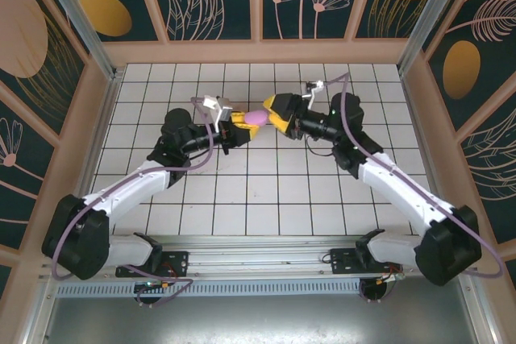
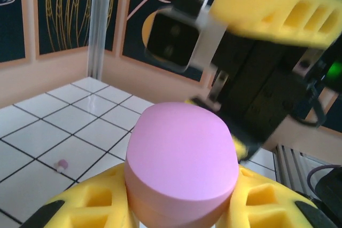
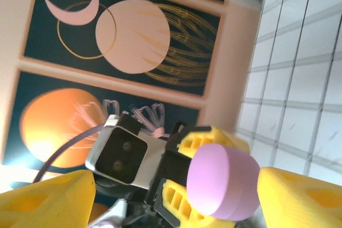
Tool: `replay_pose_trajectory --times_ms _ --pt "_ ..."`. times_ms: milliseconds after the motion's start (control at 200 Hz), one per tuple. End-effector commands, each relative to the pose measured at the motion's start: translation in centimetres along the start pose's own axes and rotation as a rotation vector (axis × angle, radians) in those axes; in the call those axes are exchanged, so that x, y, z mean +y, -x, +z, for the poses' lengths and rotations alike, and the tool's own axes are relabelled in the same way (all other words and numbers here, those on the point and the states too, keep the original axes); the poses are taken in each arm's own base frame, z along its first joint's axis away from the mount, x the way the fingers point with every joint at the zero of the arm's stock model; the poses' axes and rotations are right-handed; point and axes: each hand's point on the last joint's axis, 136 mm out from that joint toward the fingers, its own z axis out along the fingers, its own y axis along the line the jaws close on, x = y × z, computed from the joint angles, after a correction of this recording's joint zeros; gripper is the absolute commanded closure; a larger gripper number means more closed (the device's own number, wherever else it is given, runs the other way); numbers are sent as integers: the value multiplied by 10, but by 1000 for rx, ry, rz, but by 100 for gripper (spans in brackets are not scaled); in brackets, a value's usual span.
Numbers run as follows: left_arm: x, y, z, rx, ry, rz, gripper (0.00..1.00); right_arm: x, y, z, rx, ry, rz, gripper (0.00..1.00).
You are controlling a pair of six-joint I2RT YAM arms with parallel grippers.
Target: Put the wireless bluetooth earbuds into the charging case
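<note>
A lilac-pink oval charging case (image 1: 255, 118) hangs above the tiled floor between the two arms, its lid down. My left gripper (image 1: 239, 128) is shut on it; in the left wrist view the case (image 2: 181, 158) sits clamped between the yellow fingers (image 2: 91, 206). My right gripper (image 1: 274, 112) faces it from the other side and stands open. In the right wrist view its yellow fingers (image 3: 48, 201) flank the case (image 3: 224, 182) without touching it. One tiny pale pink earbud (image 2: 61, 164) lies on a floor tile to the left, below the case.
White tiled floor (image 1: 266, 191) is ringed by a low pink wooden wall (image 1: 258, 51) with dark painted panels. A metal post (image 2: 101, 25) stands at the back left corner. The arm bases sit on a rail (image 1: 258, 255) at the near edge.
</note>
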Motion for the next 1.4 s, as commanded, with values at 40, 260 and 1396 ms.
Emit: replay_pose_trajectory --times_ms 40,260,1396 --pt "-16 18 -23 27 -46 43 78 33 2 -33 -37 -121 -475 21" --pt "-35 15 -37 113 -89 44 79 28 -26 -27 87 -152 -739 22" --pt "-65 17 -47 110 -222 7 80 2 -22 30 161 -315 -888 27"
